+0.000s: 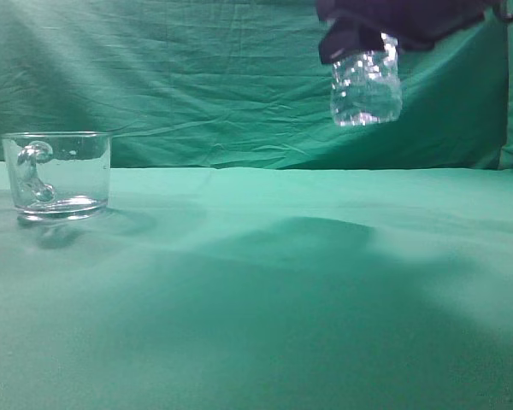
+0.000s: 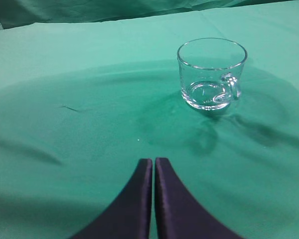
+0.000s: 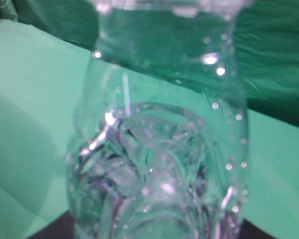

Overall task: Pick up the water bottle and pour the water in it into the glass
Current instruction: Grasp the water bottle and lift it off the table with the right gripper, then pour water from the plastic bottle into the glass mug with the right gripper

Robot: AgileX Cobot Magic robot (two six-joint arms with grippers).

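Note:
The glass [image 1: 60, 175] is a clear handled mug that stands upright on the green cloth at the left. It also shows in the left wrist view [image 2: 212, 74], and it looks empty. My right gripper [image 1: 393, 26] is shut on the water bottle [image 1: 366, 85] and holds it high above the table at the upper right, far from the glass. The bottle's ribbed lower body hangs below the jaws. In the right wrist view the bottle [image 3: 159, 164] fills the frame, with the water [image 3: 154, 199] in it. My left gripper [image 2: 153, 162] is shut and empty, above the cloth short of the glass.
A green cloth covers the table [image 1: 282, 299], with soft wrinkles. A green cloth backdrop [image 1: 197, 77] hangs behind it. Nothing else stands on the table between the glass and the bottle.

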